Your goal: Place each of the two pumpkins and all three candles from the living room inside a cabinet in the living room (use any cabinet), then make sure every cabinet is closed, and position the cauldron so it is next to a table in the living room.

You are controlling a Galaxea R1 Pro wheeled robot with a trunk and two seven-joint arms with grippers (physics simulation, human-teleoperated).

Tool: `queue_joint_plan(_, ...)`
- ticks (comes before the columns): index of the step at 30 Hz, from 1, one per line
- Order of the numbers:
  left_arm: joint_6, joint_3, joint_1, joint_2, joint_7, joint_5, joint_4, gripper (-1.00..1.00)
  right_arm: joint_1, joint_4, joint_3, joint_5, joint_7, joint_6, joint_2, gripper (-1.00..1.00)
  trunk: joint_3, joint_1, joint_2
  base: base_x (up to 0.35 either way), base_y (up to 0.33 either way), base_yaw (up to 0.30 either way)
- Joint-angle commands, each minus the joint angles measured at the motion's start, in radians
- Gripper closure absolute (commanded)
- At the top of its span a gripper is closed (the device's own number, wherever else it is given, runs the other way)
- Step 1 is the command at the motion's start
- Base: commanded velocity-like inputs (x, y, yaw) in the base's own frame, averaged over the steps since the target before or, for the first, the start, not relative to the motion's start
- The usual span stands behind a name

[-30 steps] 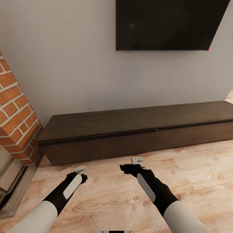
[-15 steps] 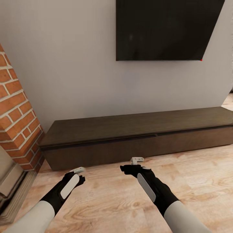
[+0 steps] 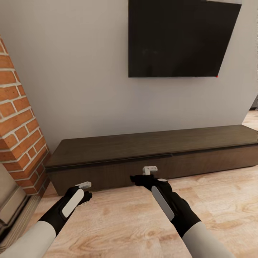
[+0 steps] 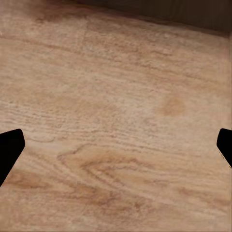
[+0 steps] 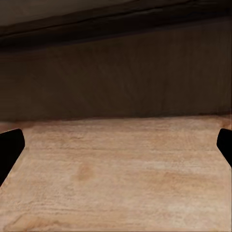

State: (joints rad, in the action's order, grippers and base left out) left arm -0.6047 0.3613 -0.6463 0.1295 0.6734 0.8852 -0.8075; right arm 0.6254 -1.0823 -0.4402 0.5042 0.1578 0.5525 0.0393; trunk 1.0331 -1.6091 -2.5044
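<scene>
The cabinet [image 3: 150,157] stands along the grey wall, its fronts shut, its left end beside the brick fireplace [image 3: 19,132] and a dark screen [image 3: 179,37] on the wall above it. Both arms reach out over the wood floor [image 3: 118,222] just short of the cabinet's front edge. The left gripper [image 4: 116,145] is spread wide and empty — only floor lies between its fingertips. The right gripper [image 5: 116,145] is also wide open and holds nothing, pointing at the cabinet's front [image 5: 116,77].
</scene>
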Motion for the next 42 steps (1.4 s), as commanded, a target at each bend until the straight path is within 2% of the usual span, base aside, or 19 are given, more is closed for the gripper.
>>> queue_joint_plan(1,-0.001,0.005,-0.001,0.006,0.009,0.011,-0.005,-1.00,-0.003,-0.028,-0.001,0.011,0.011,0.005,-0.001,-1.00,-0.003,0.001,0.000,0.000,0.000,0.000)
queue_joint_plan(5,-0.004,0.007,0.000,0.023,0.006,0.016,-0.026,-1.00,-0.009,-0.050,0.004,0.012,0.013,0.008,-0.002,-1.00,-0.018,0.002,0.001,0.000,0.000,0.000)
queue_joint_plan(7,-0.005,0.007,0.000,0.028,0.005,0.018,-0.035,-1.00,-0.012,-0.051,0.021,0.012,0.014,0.010,-0.002,-1.00,-0.026,0.003,0.001,0.000,0.000,0.000)
queue_joint_plan(10,-0.004,0.009,0.000,0.025,0.005,0.019,-0.040,-1.00,-0.018,-0.046,0.055,0.014,0.014,0.011,-0.002,-1.00,-0.038,0.005,0.002,-0.010,0.000,0.000)
queue_joint_plan(12,-0.004,0.010,0.000,0.022,0.004,0.020,-0.040,-1.00,-0.020,-0.042,0.065,0.014,0.014,0.012,-0.002,-1.00,-0.045,0.005,0.002,-0.115,0.000,0.000)
queue_joint_plan(20,-0.005,0.010,0.000,0.020,0.005,0.019,-0.044,-1.00,-0.021,-0.037,0.073,0.013,0.013,0.013,-0.003,-1.00,-0.076,0.009,0.004,-0.301,0.000,0.000)
queue_joint_plan(27,-0.006,0.012,0.000,0.023,0.006,0.018,-0.045,-1.00,-0.021,-0.033,0.073,0.013,0.011,0.014,-0.003,-1.00,-0.098,0.036,0.053,-0.284,0.000,0.000)
queue_joint_plan(36,-0.006,0.011,0.000,0.020,0.006,0.018,-0.045,-1.00,-0.021,-0.030,0.073,0.014,0.011,0.012,-0.001,-1.00,-0.126,0.070,0.116,-0.029,0.000,0.011)
queue_joint_plan(42,-0.007,0.014,0.000,0.019,0.006,0.018,-0.047,-1.00,-0.021,-0.030,0.074,0.013,0.012,0.013,0.001,-1.00,-0.143,0.093,0.158,-0.001,0.000,0.208)
